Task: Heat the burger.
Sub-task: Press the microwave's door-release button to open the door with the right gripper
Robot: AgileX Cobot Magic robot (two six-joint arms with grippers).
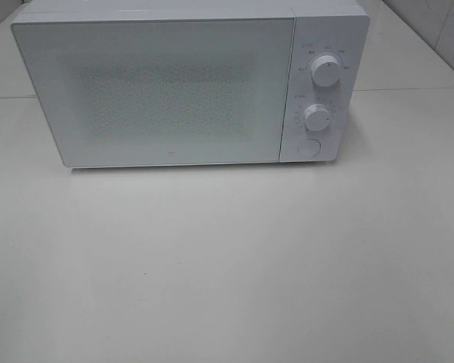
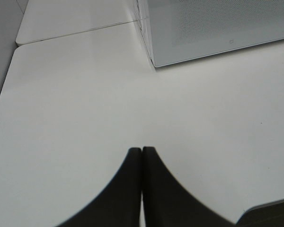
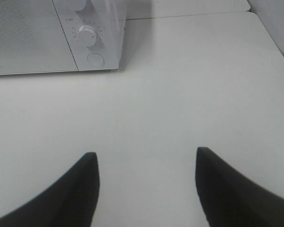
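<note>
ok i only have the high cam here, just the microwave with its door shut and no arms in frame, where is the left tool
Observer: The left tool is shut, fingertips touching, over the table near the microwave's front corner on the door side, away from the knobs.
Operator: and the right one
Observer: The right tool is open, with only table showing between its fingers. It points toward the lower knob and the round button.
Operator: either wrist cam show the burger
Observer: No, neither wrist view shows the burger, and neither tool holds anything.
</note>
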